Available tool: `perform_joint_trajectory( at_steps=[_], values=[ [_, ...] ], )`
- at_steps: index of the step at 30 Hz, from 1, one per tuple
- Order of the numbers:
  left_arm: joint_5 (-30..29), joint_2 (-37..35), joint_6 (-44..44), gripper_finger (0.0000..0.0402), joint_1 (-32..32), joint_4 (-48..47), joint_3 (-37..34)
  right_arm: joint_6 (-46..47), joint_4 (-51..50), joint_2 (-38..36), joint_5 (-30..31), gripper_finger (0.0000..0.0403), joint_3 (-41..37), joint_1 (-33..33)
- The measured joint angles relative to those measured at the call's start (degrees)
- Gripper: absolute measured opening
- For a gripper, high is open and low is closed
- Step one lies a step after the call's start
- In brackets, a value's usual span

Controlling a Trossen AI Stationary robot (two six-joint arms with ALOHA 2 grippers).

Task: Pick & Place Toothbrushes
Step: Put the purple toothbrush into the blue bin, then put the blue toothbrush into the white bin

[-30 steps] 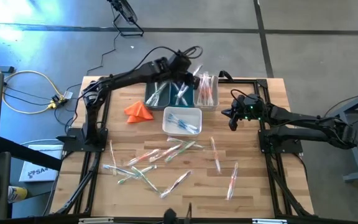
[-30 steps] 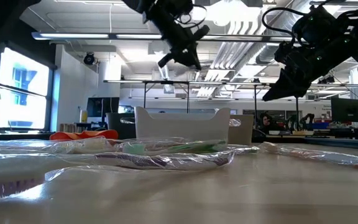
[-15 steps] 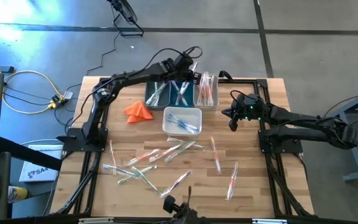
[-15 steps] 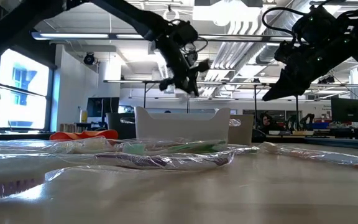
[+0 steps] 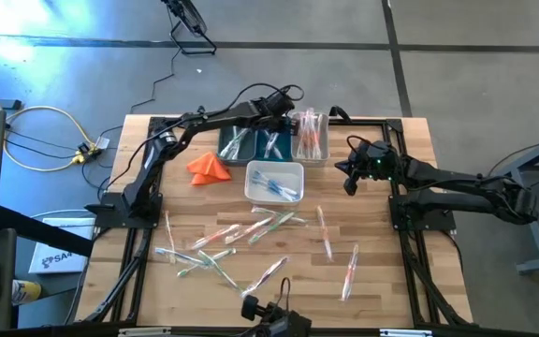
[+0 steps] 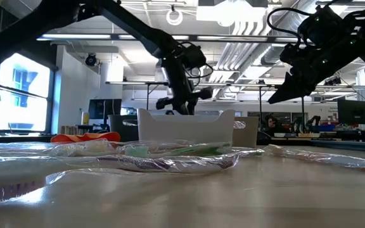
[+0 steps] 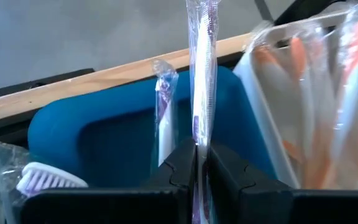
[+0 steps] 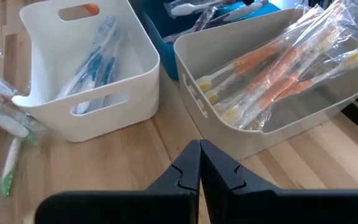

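My left gripper (image 5: 277, 120) hangs over the blue bin (image 5: 276, 141) at the table's far side, shut on a toothbrush (image 7: 202, 74) in a clear wrapper with purple bristles. The blue bin (image 7: 104, 137) holds other wrapped toothbrushes (image 7: 164, 118). Several loose toothbrushes (image 5: 241, 234) lie flat on the wooden table's near half. My right gripper (image 5: 350, 183) waits shut above the table to the right of the bins, holding nothing (image 8: 199, 155). My left gripper pinches the wrapped toothbrush at a stretch of its handle (image 7: 199, 138) between its two fingers (image 7: 182, 165). The fingers slant down toward the far edge, and the toothbrush runs along them and sticks out beyond their ends, over the blue bin. Whether it touches the bin, I cannot tell.
A grey bin (image 5: 310, 140) with orange toothbrushes (image 8: 278, 74) stands right of the blue bin. A white bin (image 5: 274, 183) with blue toothbrushes (image 8: 95, 59) stands in front of both. An orange folded cloth (image 5: 209, 167) lies left of the white bin.
My left gripper has sunk toward the blue bin with the toothbrush, coming a little toward the near edge and tipping further down. In the low view it has dropped from high up to just above the white bin's rim.
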Motion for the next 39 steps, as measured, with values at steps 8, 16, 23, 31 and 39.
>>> perform_joint_trajectory(
  at_steps=[8,16,23,31,39],
  values=[
    [-1.8,0.6,0.0,0.0026,0.0,-0.6,0.0,-0.4,0.0,0.0,0.0,0.0002,0.0,0.0],
    [-1.3,0.6,0.0,0.0036,0.0,-0.9,0.0,-1.1,0.0,0.0,0.0,0.0002,0.0,0.0],
    [-0.5,0.5,0.3,0.0127,0.0,-0.9,0.0,-1.1,0.0,0.0,0.0,0.0002,0.0,0.0],
    [3.0,0.2,3.5,0.0177,0.1,-0.9,0.0,-1.1,0.0,0.0,0.0,0.0002,0.0,0.0],
    [6.2,-2.0,5.5,0.0177,1.2,-0.5,0.0,-1.1,0.0,0.0,0.0,0.0002,0.0,0.0]
  ],
)
